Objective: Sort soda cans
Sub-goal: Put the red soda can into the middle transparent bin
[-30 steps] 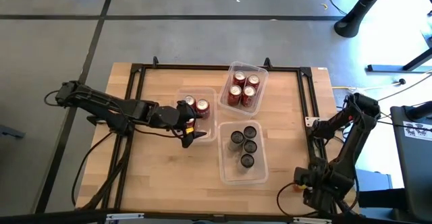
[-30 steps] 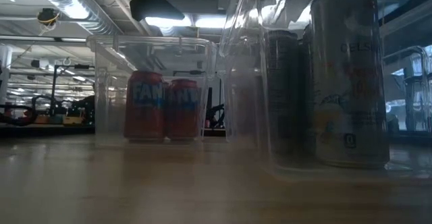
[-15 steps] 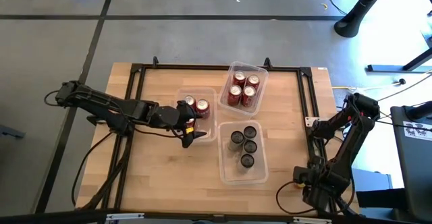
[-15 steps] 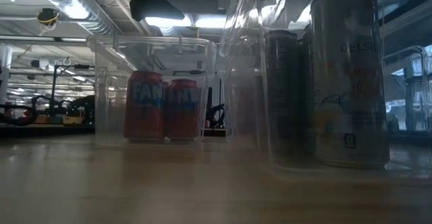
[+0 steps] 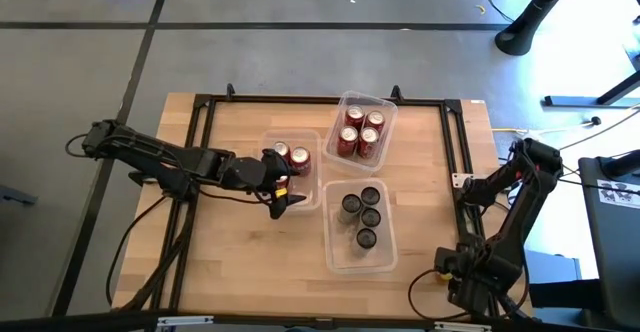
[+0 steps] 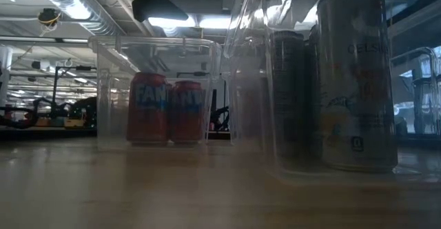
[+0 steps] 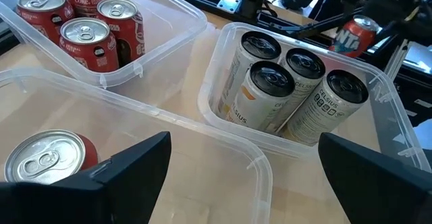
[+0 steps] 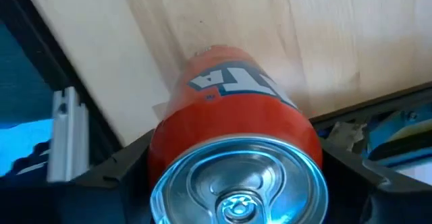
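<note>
With your right gripper [image 8: 236,164] clamped on the orange Fanta can [image 8: 229,109] at the table's right front edge, lift it level, clear the frame rail [image 8: 64,133], and aim for the Fanta bin [image 7: 253,158], where your left gripper [image 5: 281,190] hangs with its fingers spread and nothing in them.

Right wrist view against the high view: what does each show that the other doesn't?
Only the right wrist view shows an orange can upright between the right gripper's fingers, over the table edge. Only the high view shows the three clear bins, their sorted cans, and the left gripper open at the left bin. Both show the wooden table and the right arm.
</note>
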Robot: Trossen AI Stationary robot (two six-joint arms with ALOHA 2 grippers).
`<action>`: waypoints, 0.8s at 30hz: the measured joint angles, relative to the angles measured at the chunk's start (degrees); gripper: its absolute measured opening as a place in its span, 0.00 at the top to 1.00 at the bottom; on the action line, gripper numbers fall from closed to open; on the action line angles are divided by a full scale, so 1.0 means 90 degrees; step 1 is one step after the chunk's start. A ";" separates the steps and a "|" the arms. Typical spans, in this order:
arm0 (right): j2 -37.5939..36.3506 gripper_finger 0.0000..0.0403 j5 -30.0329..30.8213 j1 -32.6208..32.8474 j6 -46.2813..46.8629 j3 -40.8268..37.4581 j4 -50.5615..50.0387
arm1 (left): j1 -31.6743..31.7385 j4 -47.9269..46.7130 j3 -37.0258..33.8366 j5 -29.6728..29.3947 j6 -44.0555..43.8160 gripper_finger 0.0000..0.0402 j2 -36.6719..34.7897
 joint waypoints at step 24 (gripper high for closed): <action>-0.0004 0.29 0.2281 -0.1913 -0.3882 0.3384 -0.0267 | -0.0083 -0.0002 0.0002 0.0005 -0.0467 0.10 0.0000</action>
